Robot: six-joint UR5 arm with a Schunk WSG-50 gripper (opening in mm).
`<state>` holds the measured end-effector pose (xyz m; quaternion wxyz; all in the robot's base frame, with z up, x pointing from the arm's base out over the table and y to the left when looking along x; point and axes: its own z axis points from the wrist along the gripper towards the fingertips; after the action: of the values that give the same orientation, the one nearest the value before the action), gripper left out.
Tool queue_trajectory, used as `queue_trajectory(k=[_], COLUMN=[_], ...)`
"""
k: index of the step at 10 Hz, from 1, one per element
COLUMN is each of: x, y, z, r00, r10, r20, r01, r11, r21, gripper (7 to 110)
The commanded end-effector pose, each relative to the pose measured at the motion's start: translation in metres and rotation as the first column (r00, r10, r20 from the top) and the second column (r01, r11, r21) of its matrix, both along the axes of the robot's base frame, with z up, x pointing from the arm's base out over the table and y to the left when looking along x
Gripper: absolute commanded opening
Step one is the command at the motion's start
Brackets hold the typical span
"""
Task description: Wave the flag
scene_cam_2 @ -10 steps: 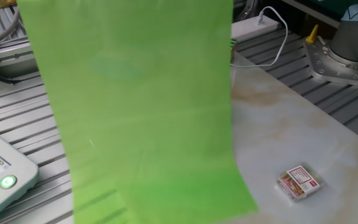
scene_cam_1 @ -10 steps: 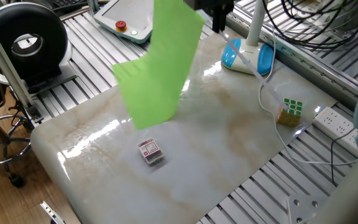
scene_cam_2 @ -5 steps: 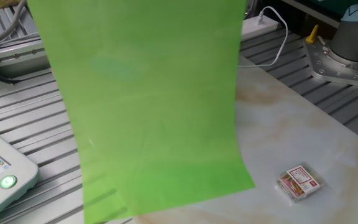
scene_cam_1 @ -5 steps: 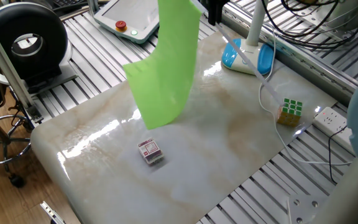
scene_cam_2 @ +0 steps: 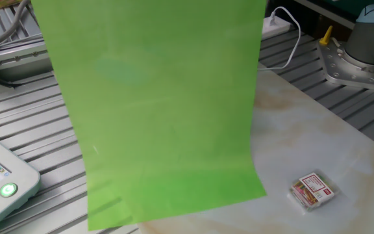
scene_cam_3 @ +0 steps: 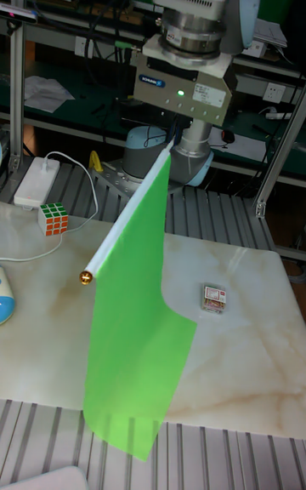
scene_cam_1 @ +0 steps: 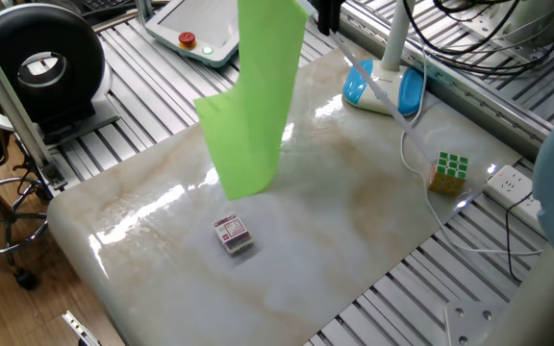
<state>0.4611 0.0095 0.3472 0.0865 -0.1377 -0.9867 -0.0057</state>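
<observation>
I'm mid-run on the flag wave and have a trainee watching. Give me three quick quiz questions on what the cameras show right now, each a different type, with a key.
1. True or false: the flag is lying flat on the table.
2. Multiple choice: what lies on the table nearest the cloth's lower edge? A) the puzzle cube B) the small red and white box C) the power strip
3. Fill in: in the tall fixed view, the white stick slopes down from the end effector and ends in a small ____ knob.

Key: 1 false, it hangs in the air from the end effector; 2 B; 3 golden.
</observation>
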Motion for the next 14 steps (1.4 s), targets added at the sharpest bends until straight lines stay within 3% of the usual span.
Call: queue_trajectory(k=[1,2,3,4,5,6,7,9,10,11,12,13,14], x=[0.003,0.009,0.017,0.030,0.039,0.044,0.045,0.045,0.044,0.048,0.062,0.066,0.063], y=[-0.006,-0.020,-0.035,-0.043,-0.048,-0.044,-0.031,-0.012,0.006,0.044,0.086,0.089,0.075], z=[0.001,0.001,0.001,0.003,0.005,0.007,0.005,0.002,0.001,0.002,0.010,0.009,0.004], r00=[0.985,0.950,0.892,0.802,0.742,0.727,0.755,0.842,0.913,0.978,0.969,0.923,0.923], r10=[0.170,0.311,0.452,0.597,0.670,0.686,0.654,0.531,0.386,0.129,-0.217,-0.379,-0.380], r20=[0.012,0.019,0.013,0.012,0.003,0.012,0.044,0.099,0.130,0.161,0.118,0.063,0.068], r01=[-0.170,-0.310,-0.449,-0.590,-0.661,-0.675,-0.643,-0.524,-0.385,-0.149,0.175,0.345,0.354], r11=[0.985,0.950,0.888,0.796,0.732,0.718,0.752,0.847,0.922,0.982,0.940,0.890,0.903], r21=[-0.005,-0.046,-0.100,-0.132,-0.164,-0.167,-0.144,-0.088,-0.031,0.119,0.292,0.296,0.244], gripper=[7,7,7,7,7,7,7,7,7,7,7,7,7])
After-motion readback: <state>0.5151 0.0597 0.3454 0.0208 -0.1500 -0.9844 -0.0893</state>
